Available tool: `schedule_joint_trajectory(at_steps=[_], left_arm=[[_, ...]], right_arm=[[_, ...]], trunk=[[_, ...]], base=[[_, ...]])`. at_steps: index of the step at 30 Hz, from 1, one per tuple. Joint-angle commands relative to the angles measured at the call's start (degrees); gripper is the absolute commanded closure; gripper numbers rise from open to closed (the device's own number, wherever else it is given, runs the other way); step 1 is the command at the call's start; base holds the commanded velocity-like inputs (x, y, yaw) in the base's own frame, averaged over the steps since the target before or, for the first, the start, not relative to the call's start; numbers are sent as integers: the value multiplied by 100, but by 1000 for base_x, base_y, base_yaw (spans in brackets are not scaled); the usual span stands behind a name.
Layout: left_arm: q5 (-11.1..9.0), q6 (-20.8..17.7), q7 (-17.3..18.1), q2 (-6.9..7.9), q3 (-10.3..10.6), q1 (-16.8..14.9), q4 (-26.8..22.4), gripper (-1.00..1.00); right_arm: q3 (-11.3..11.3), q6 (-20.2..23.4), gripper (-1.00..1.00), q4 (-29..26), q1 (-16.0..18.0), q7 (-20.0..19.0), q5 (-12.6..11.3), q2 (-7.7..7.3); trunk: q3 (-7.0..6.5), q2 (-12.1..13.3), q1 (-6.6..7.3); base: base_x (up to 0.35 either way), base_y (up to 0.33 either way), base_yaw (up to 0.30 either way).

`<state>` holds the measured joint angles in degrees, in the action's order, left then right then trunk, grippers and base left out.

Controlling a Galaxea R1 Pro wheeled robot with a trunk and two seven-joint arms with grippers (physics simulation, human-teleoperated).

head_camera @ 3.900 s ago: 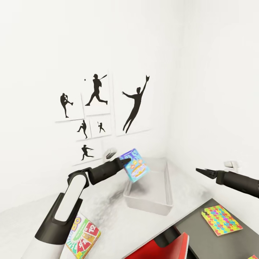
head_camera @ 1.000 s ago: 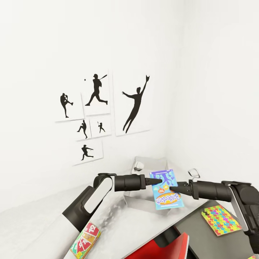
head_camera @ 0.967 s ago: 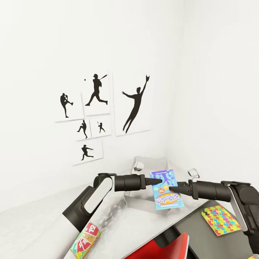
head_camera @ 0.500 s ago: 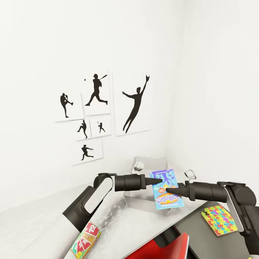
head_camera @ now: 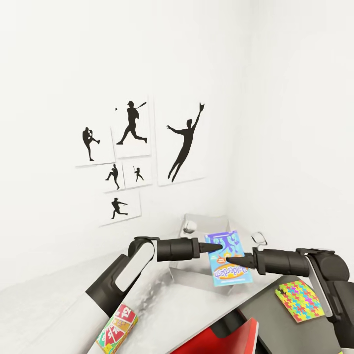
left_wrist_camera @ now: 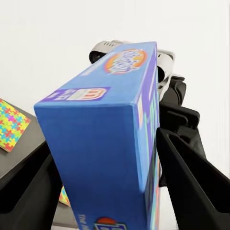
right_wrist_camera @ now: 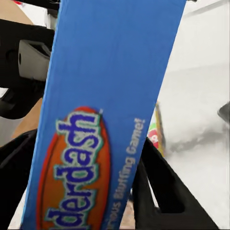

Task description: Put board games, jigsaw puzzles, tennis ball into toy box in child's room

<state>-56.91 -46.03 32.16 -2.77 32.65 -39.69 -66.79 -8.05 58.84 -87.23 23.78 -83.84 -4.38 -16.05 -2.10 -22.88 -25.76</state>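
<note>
The blue game box [head_camera: 226,258] — stiff, light, likely slick — hangs over the toy box [head_camera: 183,268], left fingers [head_camera: 212,247] and right fingers [head_camera: 235,258] each pinching opposite edges.

A child's bedroom in a home: plain white walls meet in a corner, hung with black baseball-player silhouette prints [head_camera: 142,160]. Toys lie about: a colourful card-game box [head_camera: 117,328] on the pale tabletop [head_camera: 49,314], and two jigsaw puzzle boxes [head_camera: 301,300] on a lower dark desk [head_camera: 275,329].

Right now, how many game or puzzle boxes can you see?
4: blue game box held between both grippers above the bin, Skip-Bo box on the pale table, two puzzle boxes on the dark desk. Others may be hidden.
</note>
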Motion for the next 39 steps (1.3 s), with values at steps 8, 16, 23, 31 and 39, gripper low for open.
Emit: schedule_joint_trajectory(at_steps=[8, 16, 23, 31, 39], left_arm=[[101, 40, -7, -4, -13, -4, 16, 100], [101, 41, -8, -4, -13, -4, 15, 100], [120, 48, -8, 0, -13, -4, 15, 100], [241, 49, -8, -4, -13, -4, 13, 100], [289, 50, -8, -11, -13, -4, 13, 100]], right_arm=[[-23, 116, 100, -4, 3, -36, -129, -2], [-61, 116, 100, -5, 3, -37, -132, -9], [-77, 116, 100, -5, 3, -38, -139, -12], [-81, 116, 100, -5, 3, -41, -141, -12], [-80, 116, 100, -5, 3, -43, -138, -12]], trunk=[[2, -4, -2], [2, -4, -2], [2, -4, -2], [2, -4, -2], [2, -4, -2]], base=[[0, 0, 0], [0, 0, 0], [0, 0, 0], [0, 0, 0], [0, 0, 0]])
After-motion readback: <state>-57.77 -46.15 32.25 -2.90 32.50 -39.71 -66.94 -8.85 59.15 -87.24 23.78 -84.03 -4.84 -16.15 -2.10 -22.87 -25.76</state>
